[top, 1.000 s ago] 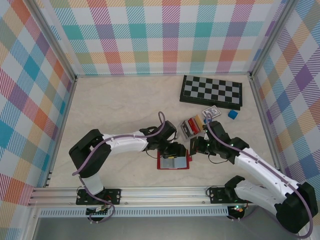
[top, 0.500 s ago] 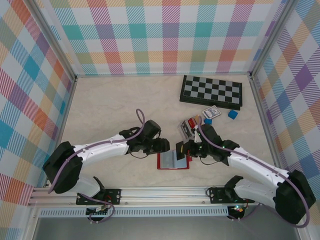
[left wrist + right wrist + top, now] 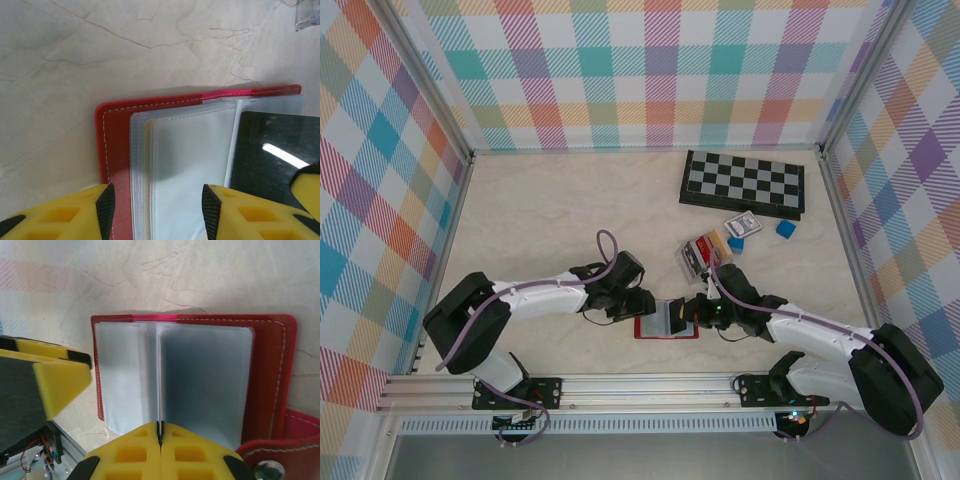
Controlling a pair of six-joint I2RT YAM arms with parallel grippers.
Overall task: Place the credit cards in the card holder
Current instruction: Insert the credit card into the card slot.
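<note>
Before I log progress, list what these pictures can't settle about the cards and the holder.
Print on the held card: left wrist view, dark with glare; right wrist view, edge-on.
Whether it is inside the holder: top view, too small; wrist views, clear layers overlap.
Number of spare cards: top view, too small, overlapping.

The right end effector (image 3: 160, 431) pinches a thin card (image 3: 160, 425) edge-on above the open card holder (image 3: 272, 370).

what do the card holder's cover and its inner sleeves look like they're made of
The card holder cover: likely leather or imitation leather, red, matte, with pale stitching along the edge. Its sleeves: thin clear-to-frosted plastic, faintly glossy, with seamed borders.
</note>
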